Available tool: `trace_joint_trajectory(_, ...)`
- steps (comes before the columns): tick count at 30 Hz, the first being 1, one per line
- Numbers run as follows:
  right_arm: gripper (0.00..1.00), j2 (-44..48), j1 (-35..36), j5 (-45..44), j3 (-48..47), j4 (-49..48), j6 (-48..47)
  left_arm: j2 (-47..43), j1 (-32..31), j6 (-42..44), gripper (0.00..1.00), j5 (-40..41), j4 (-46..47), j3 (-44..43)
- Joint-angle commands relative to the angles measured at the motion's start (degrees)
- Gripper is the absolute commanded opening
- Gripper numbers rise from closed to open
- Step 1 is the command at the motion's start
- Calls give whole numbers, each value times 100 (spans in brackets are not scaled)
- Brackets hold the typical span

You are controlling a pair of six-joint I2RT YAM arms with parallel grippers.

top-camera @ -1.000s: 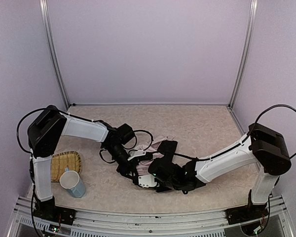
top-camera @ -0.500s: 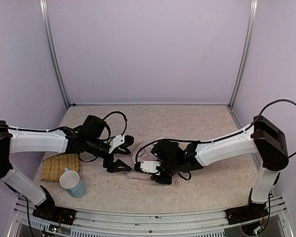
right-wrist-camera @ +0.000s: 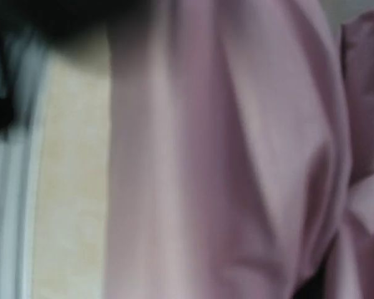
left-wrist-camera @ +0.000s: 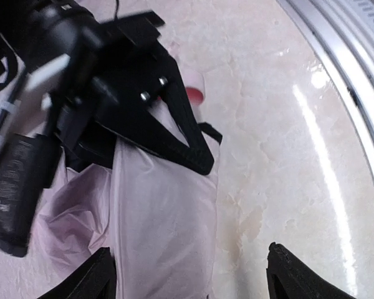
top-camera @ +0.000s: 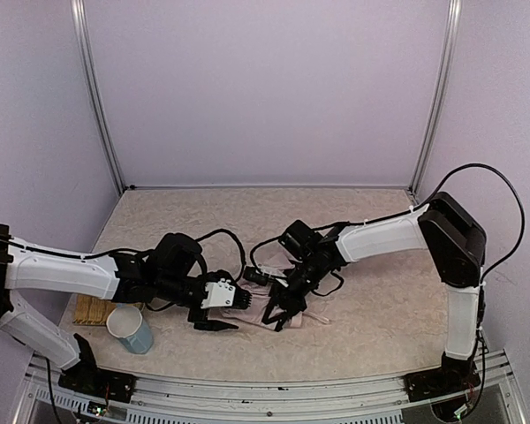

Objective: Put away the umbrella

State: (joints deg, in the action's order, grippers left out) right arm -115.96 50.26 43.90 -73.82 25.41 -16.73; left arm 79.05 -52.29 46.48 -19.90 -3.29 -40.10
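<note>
Two changes stand out to us across the last second. First, the left gripper (top-camera: 233,307), which a second ago sits pinched in the tangle over the umbrella (left-wrist-camera: 165,212) and then swings off toward 9 o'clock, is back at the fabric with its jaws spread wide and nothing held. Second, the right gripper (top-camera: 276,318) no longer comes in low from 3 o'clock. Its arm now arches over from 1 o'clock and points down onto the pink cloth. We read this as a change of hold: the left has let go to take a fresh bite, and the folding looks far from done.

The umbrella lies on the table (top-camera: 380,291) toward 6 o'clock of its middle, a loose, flattened bundle of pale pink. In the left wrist view the cloth runs ahead toward 12 o'clock, starting between the open fingertips, with the right gripper's black finger lying across it further on. Whether the right gripper pinches the cloth or merely presses on it we cannot tell, as its own camera shows only blurred pink.
</note>
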Motion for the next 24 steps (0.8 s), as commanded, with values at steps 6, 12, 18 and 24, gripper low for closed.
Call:
trace_joint_trajectory(6,15,-1207,-205,733,-164,1410,-75,1077,-98,817,81,1295,539,-118)
trace_joint_trajectory(12,20,-1363,-260,786,-301,1302,-138,1586,-115,736,69,1373,532,-210)
trace_joint_trajectory(18,31,-1075,-386,634,-184,688,306,1615,-71,381,25,1020,-110,-584)
trace_joint_trajectory(24,51,-245,-429,-76,327,-291,741,1758,-46,-42,7,235,-1085,-1073)
